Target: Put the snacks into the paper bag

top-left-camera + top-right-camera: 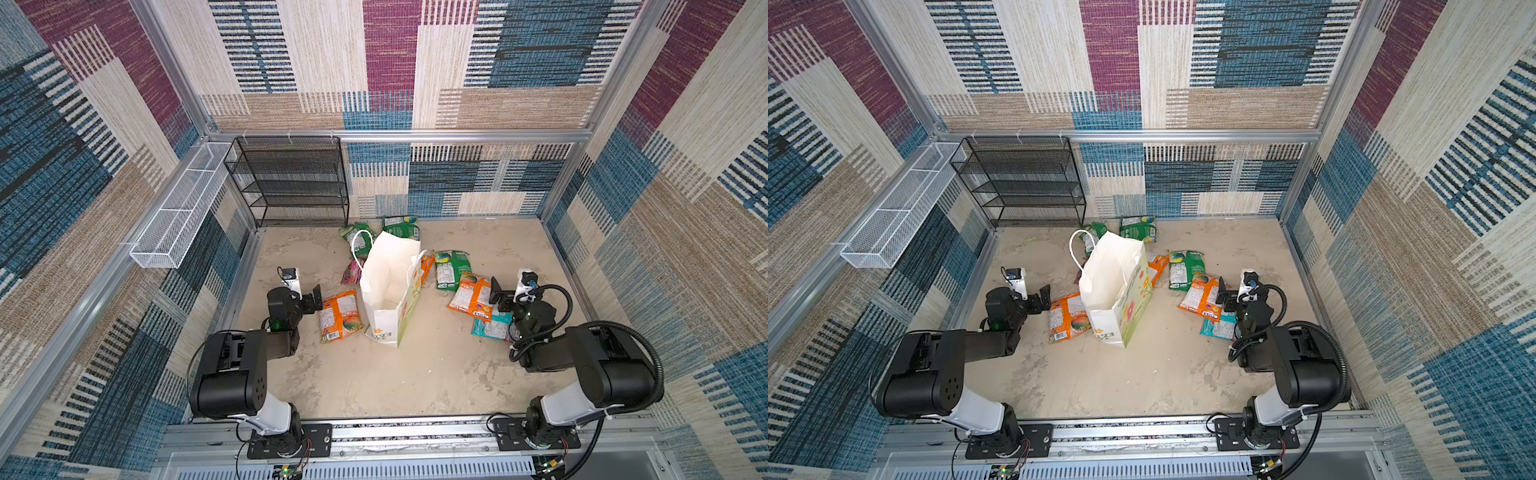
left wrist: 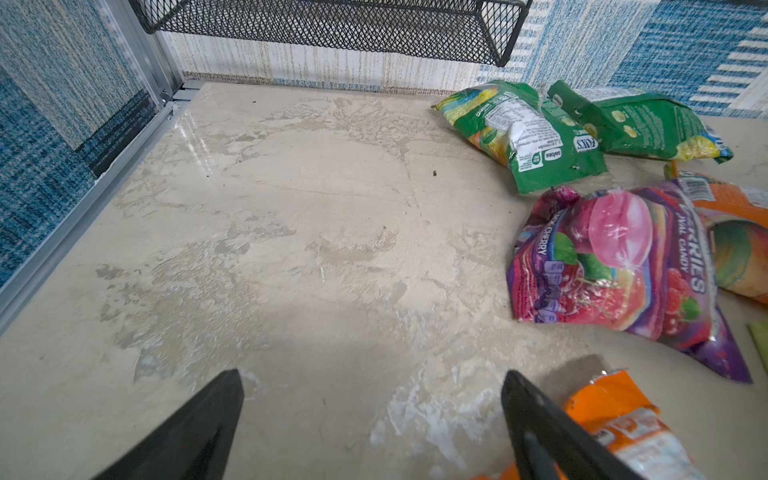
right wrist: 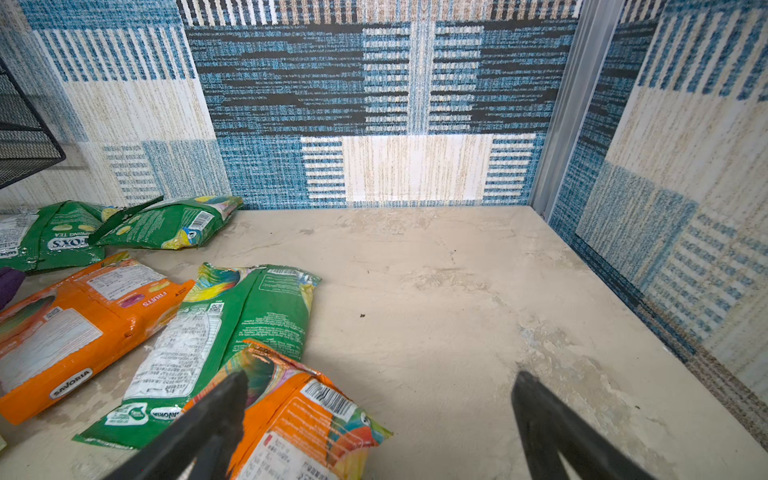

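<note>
White paper bag: standing mid-table, mouth open. Around it: green packets by the far edge, orange packet just beside its left, teal packet toward the right edge. I see left gripper and right gripper spread wide, empty.

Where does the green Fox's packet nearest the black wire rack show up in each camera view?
In a top view: green packet just behind the paper bag.
In a top view: green packet, same place.
Left wrist: green packet beyond the pink packet.
Right wrist: green packet beyond the orange packet.
Shared landmark: black wire rack.
</note>
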`<state>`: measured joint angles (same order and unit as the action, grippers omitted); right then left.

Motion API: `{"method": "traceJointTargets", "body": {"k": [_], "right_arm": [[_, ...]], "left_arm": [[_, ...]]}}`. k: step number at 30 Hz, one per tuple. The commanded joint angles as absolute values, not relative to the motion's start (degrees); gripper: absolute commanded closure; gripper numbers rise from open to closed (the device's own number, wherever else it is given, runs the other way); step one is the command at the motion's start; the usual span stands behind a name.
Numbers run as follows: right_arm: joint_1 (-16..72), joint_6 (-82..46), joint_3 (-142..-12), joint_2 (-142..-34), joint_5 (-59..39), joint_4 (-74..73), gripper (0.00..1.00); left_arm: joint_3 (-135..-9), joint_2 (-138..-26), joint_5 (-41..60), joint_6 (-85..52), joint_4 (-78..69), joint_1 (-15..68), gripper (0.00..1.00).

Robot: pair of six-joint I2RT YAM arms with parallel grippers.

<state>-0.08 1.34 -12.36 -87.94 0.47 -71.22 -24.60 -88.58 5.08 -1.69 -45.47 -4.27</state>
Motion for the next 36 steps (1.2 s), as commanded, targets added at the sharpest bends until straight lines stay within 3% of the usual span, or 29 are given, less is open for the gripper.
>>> {"method": "traceJointTargets", "body": {"k": [1, 6, 8, 13, 17, 20, 22, 27, 31, 36], "right_arm": [[-0.18, 1.39, -12.30, -87.80, 0.09, -72.86, 0.00], [-0.46, 1.08, -12.49, -87.78, -0.35, -72.52, 0.00], [-0.35, 0.22, -13.32, -84.71, 2.54, -69.75, 0.00], [-0.41, -12.85, -30.45, -71.10, 17.83, -28.18, 0.00], [-0.38, -19.73, -37.64, -66.00, 16.41, -14.18, 0.00], [-0.46, -24.37, -39.50, -61.94, 12.78, -9.84, 0.00], [-0.47, -30.82, -40.29, -58.86, 13.07, -5.18, 0.00], [-0.48, -34.34, -41.29, -47.57, 6.35, 5.58, 0.00], [-0.53, -31.00, -41.50, -40.49, -0.33, 10.90, 0.00], [-0.44, -29.55, -44.32, -39.90, -6.61, 19.01, 0.00]], "left_arm": [[-24.13, -88.49, 5.19, -1.10, -47.63, -4.31, 0.00], [-26.46, -86.96, 6.72, -0.37, -42.86, -4.31, 0.00], [-32.40, -82.28, 2.32, -1.68, -27.19, -3.80, 0.00], [-43.48, -75.32, -1.41, -12.59, -2.71, -3.60, 0.00], [-53.14, -70.62, -4.86, -27.16, 19.50, -3.65, 0.00], [-59.71, -68.74, 7.57, -32.05, 29.43, -4.97, 0.00], [-65.04, -68.17, 17.26, -29.63, 35.07, -5.21, 0.01], [-73.55, -61.73, 24.74, -23.79, 45.29, -1.56, 0.00], [-79.15, -58.45, 24.00, -17.43, 53.61, 5.43, 0.00], [-88.28, -62.81, 19.64, -11.55, 63.22, 16.48, 0.00]]}}
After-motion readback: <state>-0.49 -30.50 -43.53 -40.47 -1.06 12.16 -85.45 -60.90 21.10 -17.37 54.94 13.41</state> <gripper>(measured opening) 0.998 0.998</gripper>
